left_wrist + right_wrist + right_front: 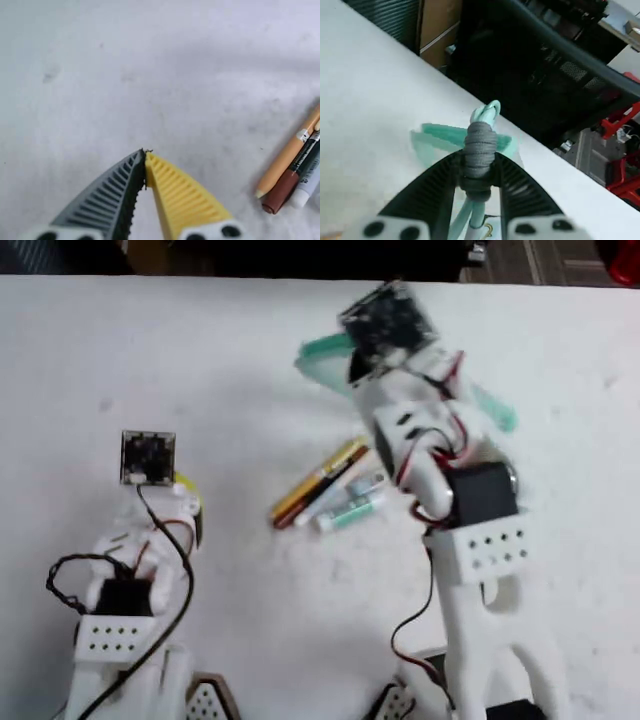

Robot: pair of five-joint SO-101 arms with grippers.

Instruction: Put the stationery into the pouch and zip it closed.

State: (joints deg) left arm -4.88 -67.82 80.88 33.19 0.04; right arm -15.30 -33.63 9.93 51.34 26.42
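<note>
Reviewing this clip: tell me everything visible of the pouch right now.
The pouch is mint green and looks like thin, translucent plastic. It hangs from the right tool at the far side of the table beneath the right arm, with an end showing on either side of the arm. The right tool is shut on a grey wound cord with a mint loop, apparently the pouch's pull. Whether the zip is open cannot be told.

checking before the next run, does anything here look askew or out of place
Mainly the pouch: the right hand pinches its grey-wrapped loop, and it looks skewed. The stationery lies outside it in a slanted heap on the table. Nothing looks spilled or broken.
</note>
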